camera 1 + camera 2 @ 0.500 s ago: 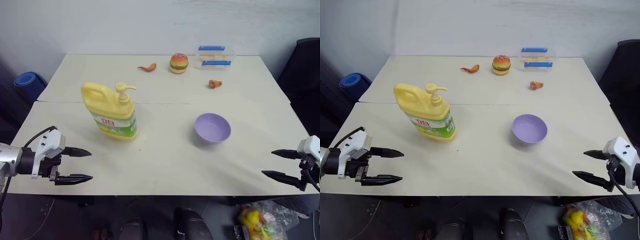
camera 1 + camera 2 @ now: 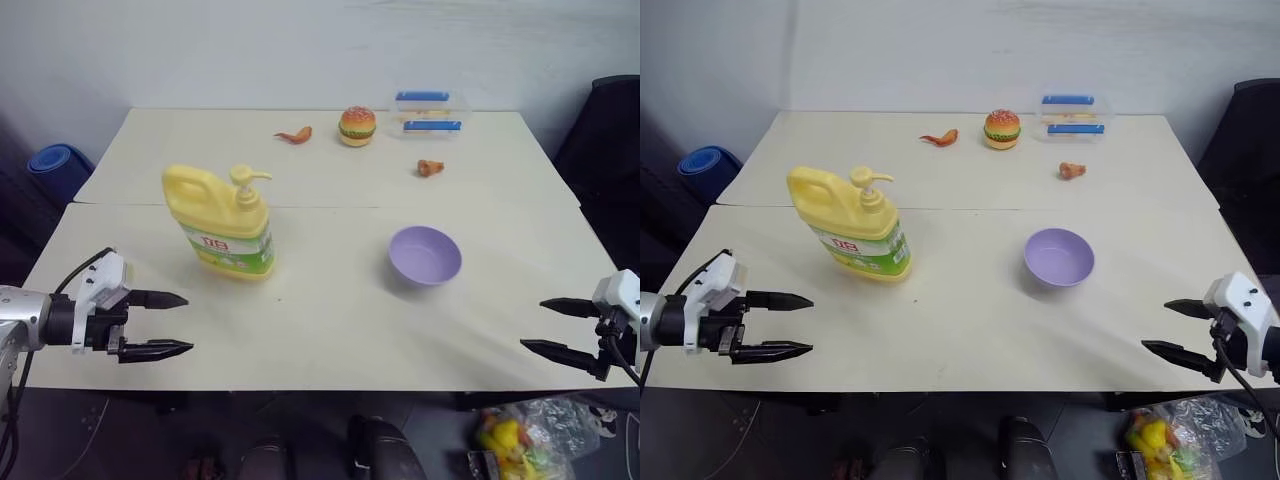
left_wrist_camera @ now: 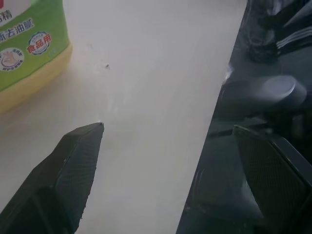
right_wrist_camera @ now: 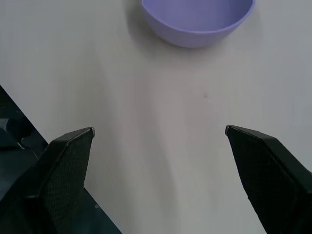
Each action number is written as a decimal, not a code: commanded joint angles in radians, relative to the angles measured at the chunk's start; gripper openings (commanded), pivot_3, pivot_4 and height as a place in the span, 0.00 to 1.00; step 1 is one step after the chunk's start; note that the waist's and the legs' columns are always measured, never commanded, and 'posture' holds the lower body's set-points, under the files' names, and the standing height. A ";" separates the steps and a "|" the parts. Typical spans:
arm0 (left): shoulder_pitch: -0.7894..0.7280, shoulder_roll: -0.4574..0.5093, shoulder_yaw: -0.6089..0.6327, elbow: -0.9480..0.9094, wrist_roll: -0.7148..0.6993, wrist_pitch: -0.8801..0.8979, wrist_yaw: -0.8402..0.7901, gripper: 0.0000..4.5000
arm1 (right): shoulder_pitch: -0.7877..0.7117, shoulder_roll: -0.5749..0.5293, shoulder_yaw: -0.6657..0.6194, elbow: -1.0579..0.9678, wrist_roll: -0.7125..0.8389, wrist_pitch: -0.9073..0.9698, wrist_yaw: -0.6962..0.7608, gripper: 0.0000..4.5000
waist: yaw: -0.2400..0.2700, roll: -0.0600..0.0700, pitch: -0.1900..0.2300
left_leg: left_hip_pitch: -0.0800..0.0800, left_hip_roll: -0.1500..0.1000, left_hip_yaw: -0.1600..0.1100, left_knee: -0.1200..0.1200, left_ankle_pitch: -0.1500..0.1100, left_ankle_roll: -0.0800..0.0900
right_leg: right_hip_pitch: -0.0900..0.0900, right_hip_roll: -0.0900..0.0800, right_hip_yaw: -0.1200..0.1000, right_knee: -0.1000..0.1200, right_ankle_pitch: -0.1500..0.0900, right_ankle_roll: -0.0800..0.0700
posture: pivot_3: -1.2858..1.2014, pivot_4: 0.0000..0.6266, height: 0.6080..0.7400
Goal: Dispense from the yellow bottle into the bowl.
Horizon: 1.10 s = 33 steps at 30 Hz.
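The left gripper (image 3: 168,134) presents two black fingers (image 3: 73,170) spread wide apart, with nothing between them; their inner faces show a fine grid texture. One finger stands over the cream table (image 3: 156,73); the other stands beyond the table's near edge, over dark ground. The lower corner of the yellow bottle (image 3: 27,83) rests on the table, apart from the fingers and not touching either. Its green label (image 3: 31,48) carries white lettering and two small round emblems, above a plain yellow base band. A small dark speck lies on the table surface just beside the bottle. Past the table edge, dark blurred shapes appear, one grey and rounded; their identity cannot be determined.
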 commanded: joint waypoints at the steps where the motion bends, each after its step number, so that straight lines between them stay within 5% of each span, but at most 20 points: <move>1: -0.101 -0.003 0.002 -0.107 -0.148 0.131 0.005 1.00 | -0.069 0.016 0.018 -0.129 0.057 0.045 -0.041 1.00 | 0.000 0.000 0.000 | 0.000 0.000 0.000 0.000 0.000 0.000 | 0.000 0.000 0.001 0.000 0.000 0.000 | 0.52 0.24 1.00; 8: -0.353 -0.084 -0.200 -0.277 -0.220 0.218 0.020 1.00 | -0.319 0.110 0.321 -0.159 -0.046 0.062 -0.151 1.00 | 0.000 -0.001 0.000 | 0.000 -0.001 -0.001 0.002 0.001 -0.002 | 0.001 0.002 0.002 0.004 0.000 0.000 | 0.52 0.24 1.00; 16: -0.596 -0.134 -0.381 -0.204 -0.142 0.165 -0.087 1.00 | -0.520 0.244 0.586 0.057 -0.267 -0.022 -0.235 1.00 | 0.000 -0.001 0.000 | -0.002 0.000 0.001 0.005 0.001 -0.002 | 0.000 0.014 0.000 0.004 0.001 0.001 | 0.52 0.24 1.00; 19: -0.622 -0.146 -0.411 -0.166 -0.086 0.117 -0.099 1.00 | -0.544 0.264 0.624 0.121 -0.317 -0.064 -0.240 0.91 | -0.001 -0.001 0.000 | -0.002 0.000 0.002 0.005 0.001 -0.002 | 0.000 0.015 0.001 0.004 0.001 0.001 | 0.52 0.24 1.00; 22: -0.638 -0.158 -0.412 -0.146 -0.083 0.118 -0.107 1.00 | -0.583 0.292 0.637 0.196 -0.351 -0.098 -0.262 0.71 | -0.002 -0.001 0.000 | -0.002 0.000 0.002 0.006 0.001 -0.002 | 0.000 0.015 0.001 0.004 0.001 0.001 | 0.52 0.24 1.00; 33: -0.621 -0.188 -0.384 -0.142 -0.081 0.107 -0.069 1.00 | -0.725 0.360 0.652 0.415 -0.435 -0.207 -0.288 0.71 | -0.003 0.000 0.000 | -0.002 0.003 0.001 0.007 0.001 -0.002 | 0.000 0.015 0.008 0.005 0.001 0.001 | 0.52 0.24 1.00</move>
